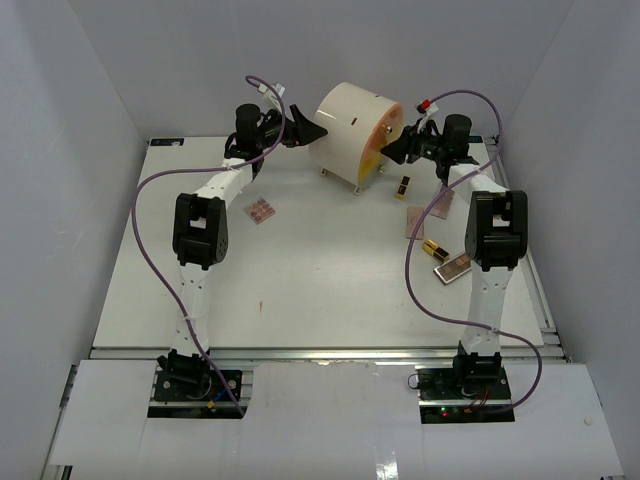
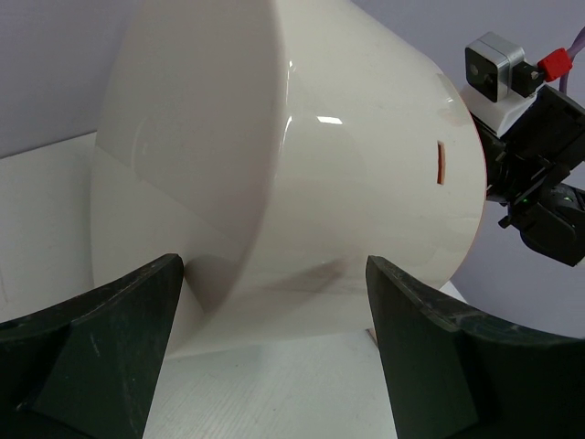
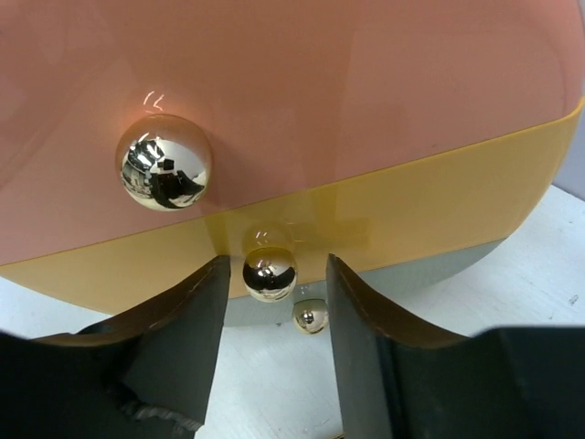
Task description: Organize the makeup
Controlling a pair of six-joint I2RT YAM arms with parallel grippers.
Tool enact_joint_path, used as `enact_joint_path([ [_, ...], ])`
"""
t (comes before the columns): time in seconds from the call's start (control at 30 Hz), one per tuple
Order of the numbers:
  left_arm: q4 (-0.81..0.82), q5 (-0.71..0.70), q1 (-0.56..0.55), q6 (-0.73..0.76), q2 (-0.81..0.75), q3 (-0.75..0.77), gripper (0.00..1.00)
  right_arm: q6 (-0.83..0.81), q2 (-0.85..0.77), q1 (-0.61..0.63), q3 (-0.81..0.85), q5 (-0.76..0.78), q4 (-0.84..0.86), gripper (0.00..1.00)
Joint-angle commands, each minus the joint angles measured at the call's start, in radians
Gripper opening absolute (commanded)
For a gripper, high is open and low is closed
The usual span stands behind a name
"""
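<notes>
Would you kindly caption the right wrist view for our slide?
Open right hand framing the gold knob of the yellow drawer, beneath the pink drawer.

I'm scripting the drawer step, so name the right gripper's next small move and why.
Probably shut the right gripper on the middle gold knob of the yellow drawer, to pull it open: its open fingers flank that knob. The left gripper is open beside the cream box.

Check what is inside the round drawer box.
The round drawer box shows only pink, yellow and grey fronts with gold knobs; contents are covered. The right gripper straddles one knob.
</notes>
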Motion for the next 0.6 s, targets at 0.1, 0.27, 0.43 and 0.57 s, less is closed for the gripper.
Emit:
enact_joint_path([
  [0.1,0.033,0.027,-0.009,-0.018,-0.051,-0.001,0.91,0.005,-0.006,-0.002,0.027,-0.028,0.041,0.39],
  [0.27,0.030,0.015,-0.007,-0.025,-0.055,-0.003,0.91,-0.009,-0.061,-0.010,-0.058,-0.024,0.042,0.31],
  [0.43,0.030,0.002,-0.006,-0.031,-0.060,-0.014,0.91,-0.035,-0.133,-0.031,-0.172,-0.027,0.051,0.29],
  [0.57,0.031,-0.009,-0.004,-0.034,-0.063,-0.026,0.91,-0.041,-0.188,-0.049,-0.251,-0.036,0.057,0.28],
])
